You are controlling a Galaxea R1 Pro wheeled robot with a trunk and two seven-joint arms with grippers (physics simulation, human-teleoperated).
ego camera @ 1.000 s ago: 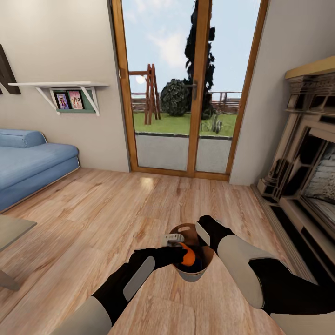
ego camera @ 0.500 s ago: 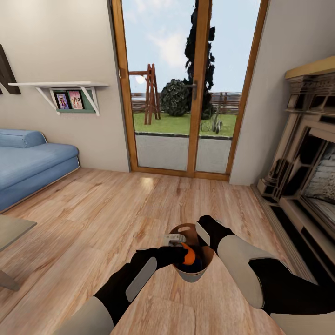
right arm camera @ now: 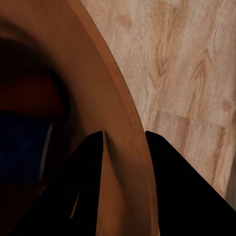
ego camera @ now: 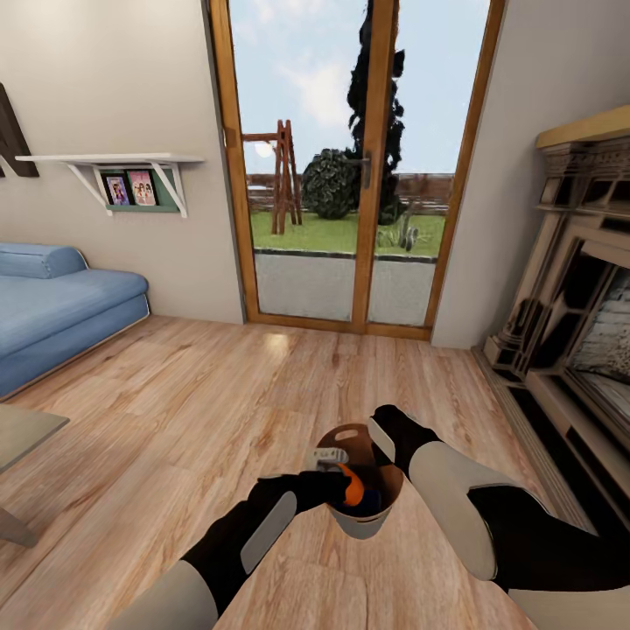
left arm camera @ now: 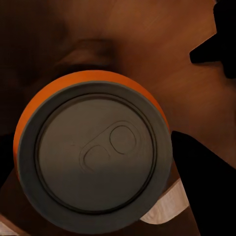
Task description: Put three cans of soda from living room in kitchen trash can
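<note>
In the head view the tash can (ego camera: 357,518), a small grey bucket with a brown inside, hangs above the living room floor. My right gripper (ego camera: 386,440) is shut on its rim (right arm camera: 116,123), one finger inside the wall and one outside. Held in my left gripper (ego camera: 343,484), the orange can of soda (left arm camera: 93,157) sits upright inside the bucket's mouth (ego camera: 353,490), with a dark finger (left arm camera: 204,184) on either side of it. Deep in the bucket lie a dark blue shape (right arm camera: 19,150) and a reddish shape (right arm camera: 29,101), too dim to name.
A blue sofa (ego camera: 52,306) stands at the left and a grey-beige table corner (ego camera: 22,437) at the near left. Wood-framed glass doors (ego camera: 350,166) are straight ahead. The fireplace (ego camera: 582,332) lines the right wall. Orange-brown plank floor (ego camera: 219,394) lies open between them.
My left gripper has sunk a little lower with the orange can, deeper into the bucket. The right arm has stayed where it was, and the bucket has shifted slightly.
</note>
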